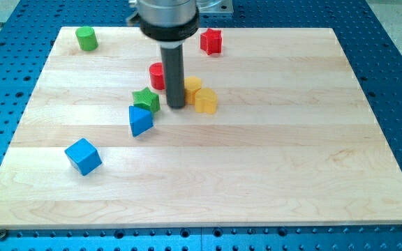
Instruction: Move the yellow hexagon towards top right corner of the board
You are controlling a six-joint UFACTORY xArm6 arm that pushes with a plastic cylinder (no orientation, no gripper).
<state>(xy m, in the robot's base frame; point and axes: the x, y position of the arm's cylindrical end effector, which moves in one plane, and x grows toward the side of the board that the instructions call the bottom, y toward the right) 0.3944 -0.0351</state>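
Observation:
Two yellow blocks sit close together near the board's upper middle. The lower one (206, 101) has a lobed outline like a heart. The other yellow block (192, 86) lies just up and left of it, partly hidden by the rod, faceted like a hexagon. My tip (176, 106) rests on the board just left of both, almost touching them. A green star (146, 100) lies left of the tip, and a red block (158, 75) sits up-left behind the rod.
A blue triangular block (139, 120) lies below the green star. A blue cube (83, 155) sits at the lower left. A green cylinder (86, 38) stands at the top left, a red star-like block (211, 41) near the top middle. The wooden board (292, 139) lies on a blue perforated table.

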